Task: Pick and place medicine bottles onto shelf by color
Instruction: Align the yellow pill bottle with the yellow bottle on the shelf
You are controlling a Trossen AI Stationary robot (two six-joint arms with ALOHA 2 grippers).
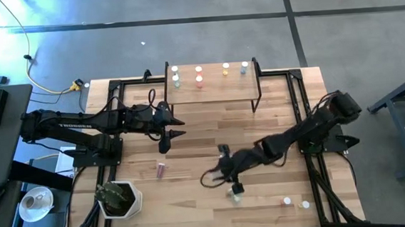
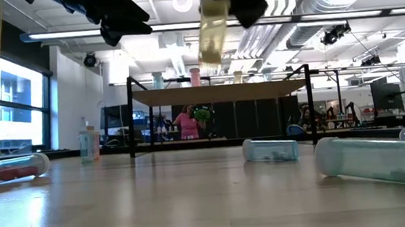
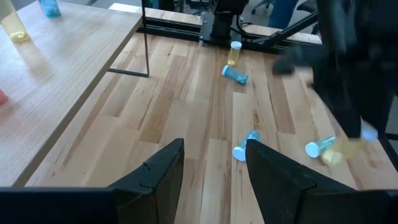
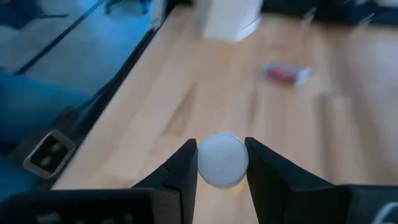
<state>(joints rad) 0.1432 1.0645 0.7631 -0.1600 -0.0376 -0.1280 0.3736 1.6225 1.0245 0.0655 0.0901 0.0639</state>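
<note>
A small yellow, white-capped medicine bottle (image 4: pixel 222 160) was pinched upright in the right gripper's (image 1: pixel 234 189) jaws, lifted above the wooden counter (image 1: pixel 198 146); carrying it to the yellow bottle on the raised light-wood shelf (image 1: pixel 215 87) was judged next; the left gripper's (image 3: pixel 214 162) jaws were spread, empty.

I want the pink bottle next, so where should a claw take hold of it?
The pink bottle lies on its side on the table, clear of other things. Judging by that, come straight down and pinch across its round body, mid-length, fingers either side of its long axis.
</note>
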